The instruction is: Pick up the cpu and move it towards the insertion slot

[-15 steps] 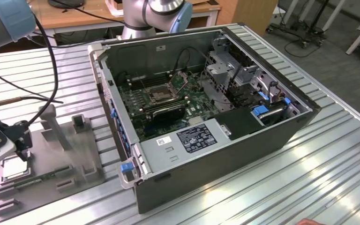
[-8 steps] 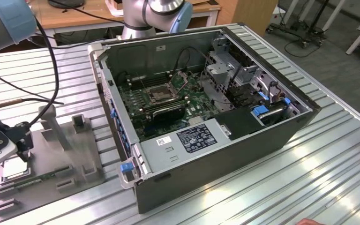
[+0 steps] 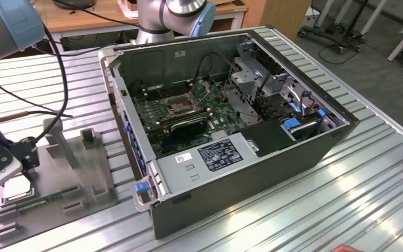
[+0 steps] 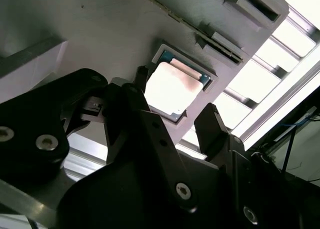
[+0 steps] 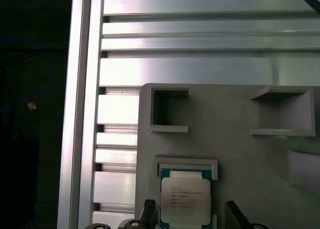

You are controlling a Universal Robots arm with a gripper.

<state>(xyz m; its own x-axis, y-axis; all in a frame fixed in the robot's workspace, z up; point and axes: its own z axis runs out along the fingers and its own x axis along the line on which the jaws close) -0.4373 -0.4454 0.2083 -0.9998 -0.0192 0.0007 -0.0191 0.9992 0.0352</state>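
The cpu [image 5: 185,201] is a shiny silver square with a thin green rim, lying flat in a recess of the grey fixture plate [image 5: 235,154]. In both wrist views my gripper [image 5: 189,205] hangs right over it, open, with one dark finger on each side of the chip [image 4: 172,89] and a gap between fingers [image 4: 212,126] and chip. In the exterior view the gripper [image 3: 6,176] is low over the plate at that view's left, with the cpu [image 3: 17,188] just under it. The insertion slot [image 3: 180,106] is a silver-framed square socket on the green board inside the open computer case.
The open computer case [image 3: 257,157] lies on a ribbed metal table [image 3: 341,199], with drive cages and cables at its right end. Upright grey posts [image 3: 88,137] rise from the fixture plate, and a green memory stick [image 3: 44,199] lies on it. Black cables [image 3: 61,79] hang from the arm.
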